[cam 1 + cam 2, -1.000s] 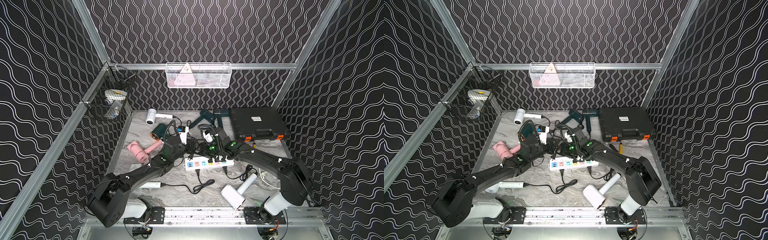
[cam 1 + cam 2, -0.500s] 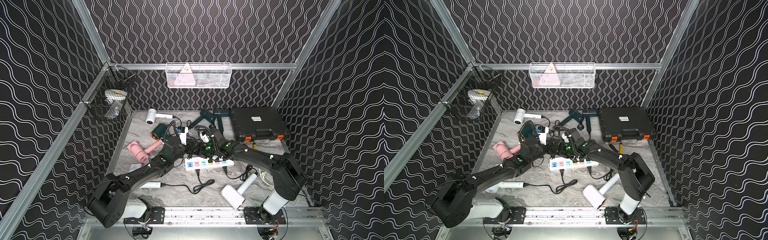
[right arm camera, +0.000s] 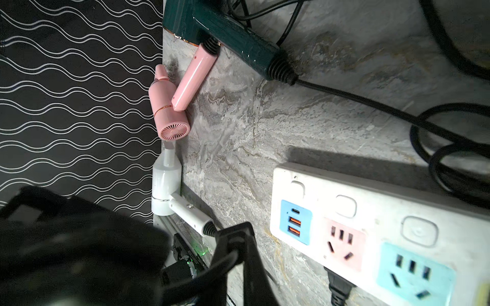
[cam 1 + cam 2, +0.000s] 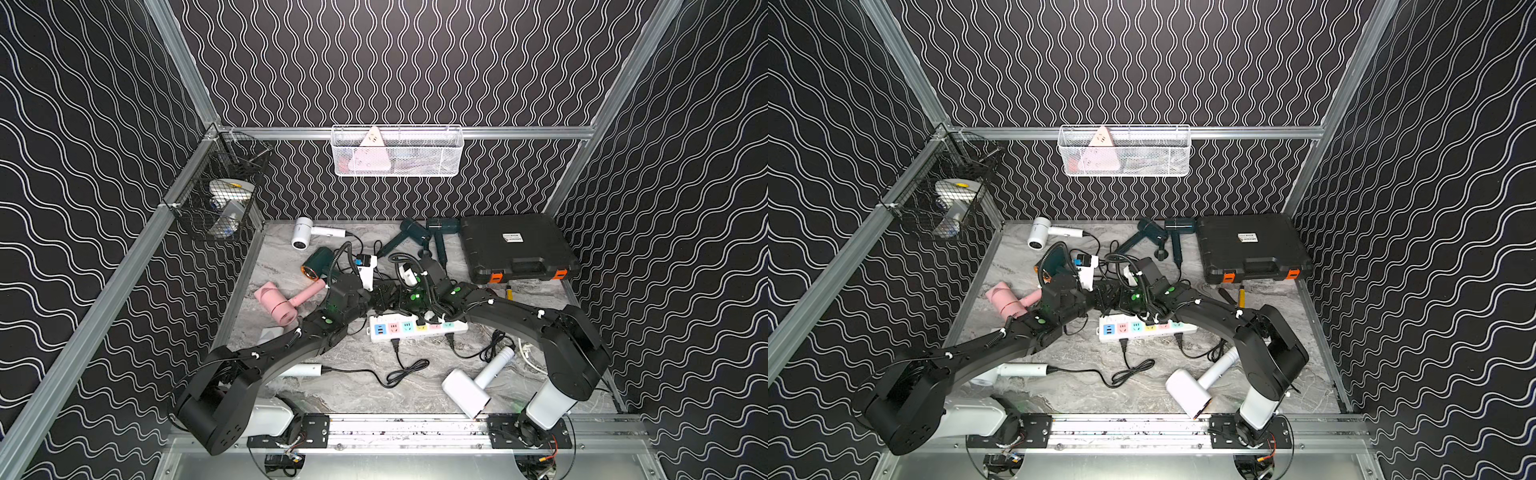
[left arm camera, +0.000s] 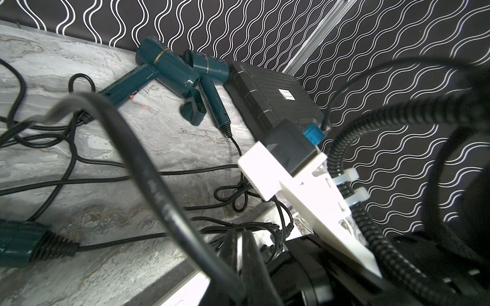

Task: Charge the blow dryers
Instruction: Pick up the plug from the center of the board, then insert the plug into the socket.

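My left gripper [image 4: 376,300] and right gripper [image 4: 400,300] meet tip to tip just behind the white power strip [image 4: 415,328]. In the right wrist view my right gripper [image 3: 234,239] is shut on a black plug [image 3: 233,246]. Its black cord [image 5: 238,225] runs across my left gripper [image 5: 240,235], which is shut on it. Blow dryers lie around: pink [image 4: 276,305] at the left, copper-ringed teal [image 4: 318,266], white [image 4: 303,235] at the back, two teal [image 4: 409,232] by the case, white [image 4: 469,388] at the front right, and white [image 3: 167,185] under my left arm.
A black case with orange latches [image 4: 515,245] fills the back right. Tangled black cords [image 4: 403,368] cross the marble floor, and two plugs sit in the strip's front edge. A white wire basket [image 4: 397,151] and a black one [image 4: 220,199] hang on the walls.
My right gripper has swung left toward the left gripper and closed its jaws on the black plug. The left arm has barely moved.
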